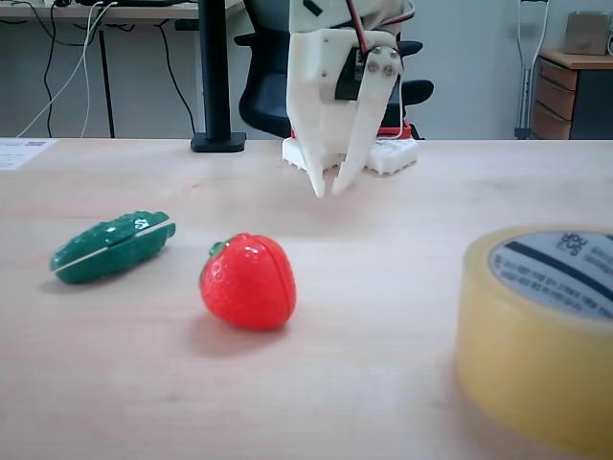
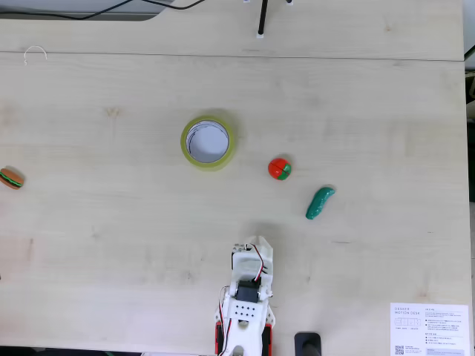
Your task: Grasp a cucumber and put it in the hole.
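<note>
The dark green cucumber (image 1: 113, 246) lies on its side on the wooden table, left of a glossy red strawberry (image 1: 249, 282). From above, the cucumber (image 2: 320, 202) is right of the strawberry (image 2: 279, 169). The yellowish tape roll (image 1: 527, 355) lies flat in the near right foreground, and its grey printed core (image 1: 565, 268) rings the hole. From above, the roll (image 2: 185, 148) is left of the strawberry. My white gripper (image 1: 328, 190) hangs above the table behind the strawberry. Its fingertips are together with nothing between them. From above, the gripper (image 2: 256, 242) is well short of both toys.
A small toy burger (image 2: 11, 178) sits at the table's left edge. A printed sheet (image 2: 430, 330) lies at the lower right corner beside the arm's base (image 2: 243, 326). A black post foot (image 1: 217, 142) stands on the table and an office chair (image 1: 268, 96) behind it.
</note>
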Controlling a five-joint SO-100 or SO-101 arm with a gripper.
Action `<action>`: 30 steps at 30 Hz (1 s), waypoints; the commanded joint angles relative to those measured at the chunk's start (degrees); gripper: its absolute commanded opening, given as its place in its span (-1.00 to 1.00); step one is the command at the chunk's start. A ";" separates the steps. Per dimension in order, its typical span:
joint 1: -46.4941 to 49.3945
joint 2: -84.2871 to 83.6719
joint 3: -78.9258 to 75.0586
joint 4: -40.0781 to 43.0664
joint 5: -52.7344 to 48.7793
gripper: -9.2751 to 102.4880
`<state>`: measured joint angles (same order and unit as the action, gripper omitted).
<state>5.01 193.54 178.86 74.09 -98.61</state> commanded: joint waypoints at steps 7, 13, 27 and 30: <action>-0.44 -0.44 -0.62 2.72 0.35 -0.83; -0.44 -0.44 -0.62 2.72 0.35 -0.83; -0.44 -0.44 -0.62 2.81 0.35 -0.84; -0.44 -0.44 -0.62 2.81 0.35 -0.84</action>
<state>5.01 193.54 178.86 74.09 -98.61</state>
